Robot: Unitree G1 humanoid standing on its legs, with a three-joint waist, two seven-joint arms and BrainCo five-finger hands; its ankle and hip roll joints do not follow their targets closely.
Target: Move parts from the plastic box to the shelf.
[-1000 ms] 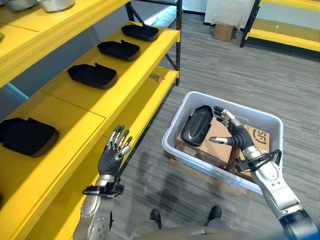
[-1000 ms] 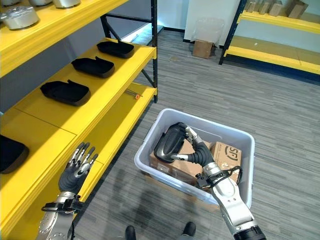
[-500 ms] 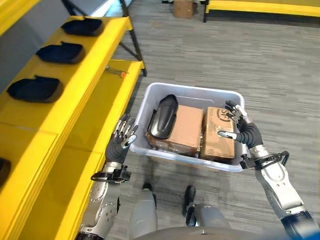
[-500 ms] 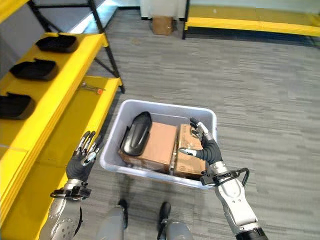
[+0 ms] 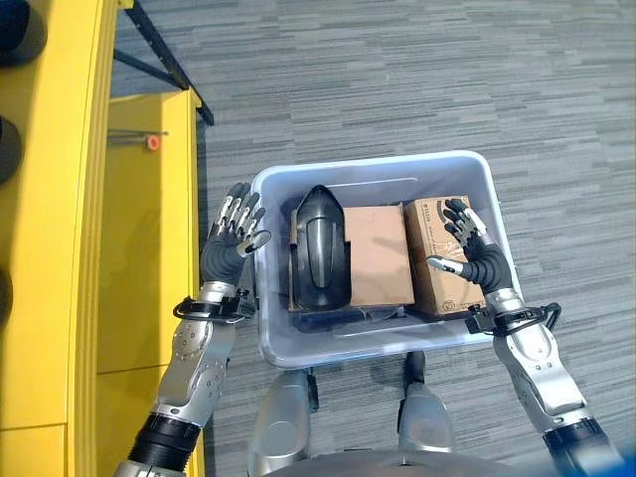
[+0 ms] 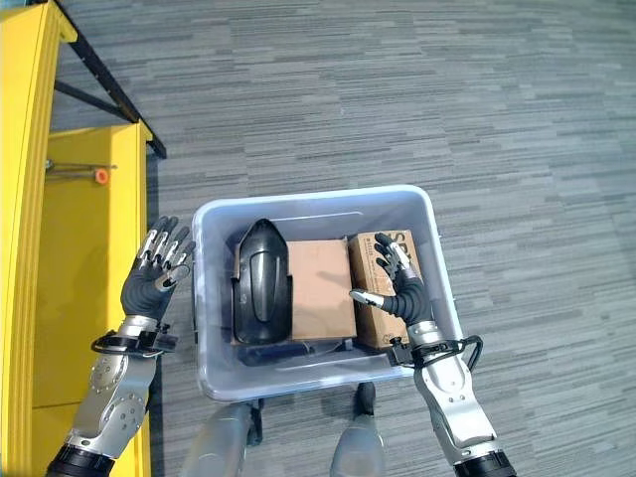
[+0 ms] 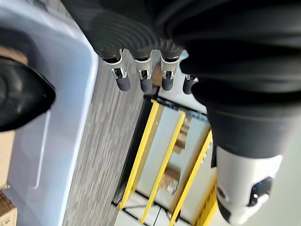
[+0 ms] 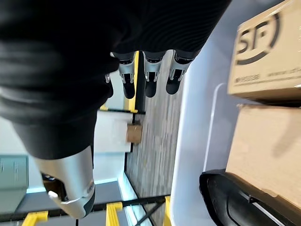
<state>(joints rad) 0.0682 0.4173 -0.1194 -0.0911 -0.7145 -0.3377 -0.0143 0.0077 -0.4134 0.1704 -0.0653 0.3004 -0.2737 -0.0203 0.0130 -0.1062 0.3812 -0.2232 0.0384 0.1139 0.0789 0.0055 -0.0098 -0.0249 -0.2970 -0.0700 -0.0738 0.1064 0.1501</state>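
Observation:
A pale plastic box (image 5: pixel 370 163) stands on the floor right below me. In it a black moulded part (image 5: pixel 325 248) lies along its left side, next to two cardboard cartons (image 5: pixel 379 256). My left hand (image 5: pixel 230 252) is open, fingers spread, just outside the box's left wall. My right hand (image 5: pixel 475 260) is open too, hovering over the right carton (image 6: pixel 375 260) with nothing in it. The left wrist view has straight fingers (image 7: pixel 141 81) beside the box wall (image 7: pixel 61 122). The yellow shelf (image 5: pixel 60 219) runs along the left.
Black parts (image 5: pixel 18 30) lie on the shelf's upper level at the left edge. A small orange-tipped tool (image 5: pixel 150 142) rests on the lower level. The shelf's black brace (image 5: pixel 164 60) slants behind it. Grey carpet (image 5: pixel 417 79) surrounds the box.
The view has swung to look straight down on the box. My right hand has left the black part and now hangs over the right carton. My left hand is beside the box's left wall.

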